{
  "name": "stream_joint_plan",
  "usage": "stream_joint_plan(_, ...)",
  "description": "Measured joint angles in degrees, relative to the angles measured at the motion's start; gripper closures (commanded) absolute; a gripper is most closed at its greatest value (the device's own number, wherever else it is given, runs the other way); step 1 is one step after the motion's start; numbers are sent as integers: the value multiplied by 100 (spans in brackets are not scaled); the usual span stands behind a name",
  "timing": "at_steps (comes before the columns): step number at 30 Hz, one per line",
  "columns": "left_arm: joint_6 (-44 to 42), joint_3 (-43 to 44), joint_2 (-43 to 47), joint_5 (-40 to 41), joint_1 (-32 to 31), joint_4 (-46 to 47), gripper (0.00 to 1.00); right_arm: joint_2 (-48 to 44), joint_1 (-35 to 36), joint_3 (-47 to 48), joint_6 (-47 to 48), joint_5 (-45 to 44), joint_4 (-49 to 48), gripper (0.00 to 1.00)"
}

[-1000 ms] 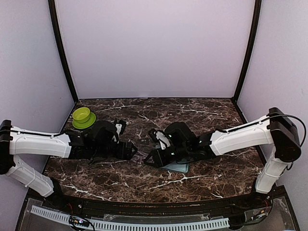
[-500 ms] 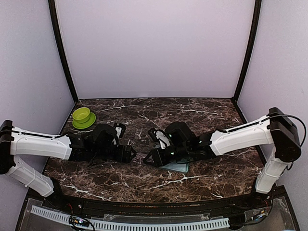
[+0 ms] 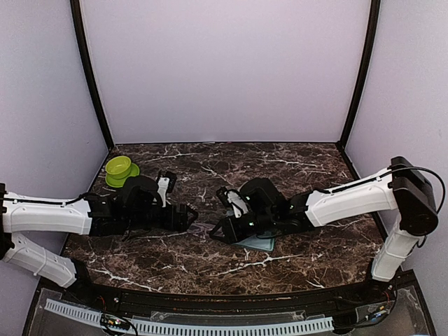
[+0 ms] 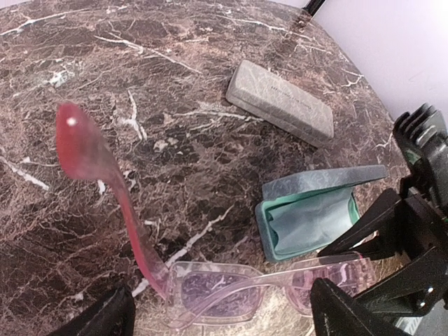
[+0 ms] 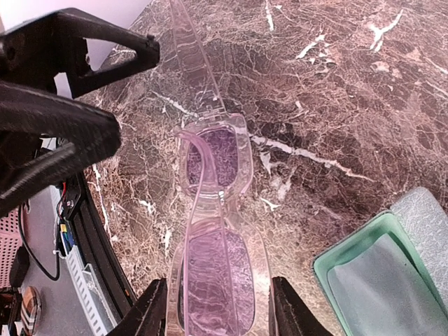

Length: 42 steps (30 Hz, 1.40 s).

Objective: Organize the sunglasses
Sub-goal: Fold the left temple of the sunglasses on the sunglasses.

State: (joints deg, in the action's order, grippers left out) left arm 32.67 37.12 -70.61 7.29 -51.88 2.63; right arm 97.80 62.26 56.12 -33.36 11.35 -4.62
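Note:
The sunglasses (image 4: 217, 294) are translucent pink with purple lenses, not dark. They hang just above the marble in the middle of the table (image 3: 203, 229). My right gripper (image 5: 213, 311) is shut on one lens end of the sunglasses (image 5: 210, 157), with a finger against each long edge of the frame. My left gripper (image 4: 220, 315) is open, its jaws standing wide on either side of the other lens without touching it. One temple arm is swung out away from the frame; the other lies folded across the lenses. An open grey, teal-lined case (image 4: 308, 224) holding a pale cloth lies under the right gripper (image 3: 218, 231).
A closed grey case (image 4: 280, 101) lies farther back on the marble. A green bowl (image 3: 120, 169) sits at the far left. The open case (image 5: 371, 280) is right beside the held sunglasses. The table's front edge and rail run in front of both grippers (image 3: 187, 218).
My left arm has risen slightly and its jaws have widened a little. The right arm and the sunglasses have stayed where they were.

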Motion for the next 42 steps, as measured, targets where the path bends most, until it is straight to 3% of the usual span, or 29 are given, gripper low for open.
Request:
stream_joint_plan(11, 219, -282, 232, -457, 535, 385, 11, 0, 0, -15, 33, 87, -4, 77)
stream_joint_plan(42, 201, -284, -485, -2218, 411, 1698, 11, 0, -46, -15, 4, 179, 83, 79)
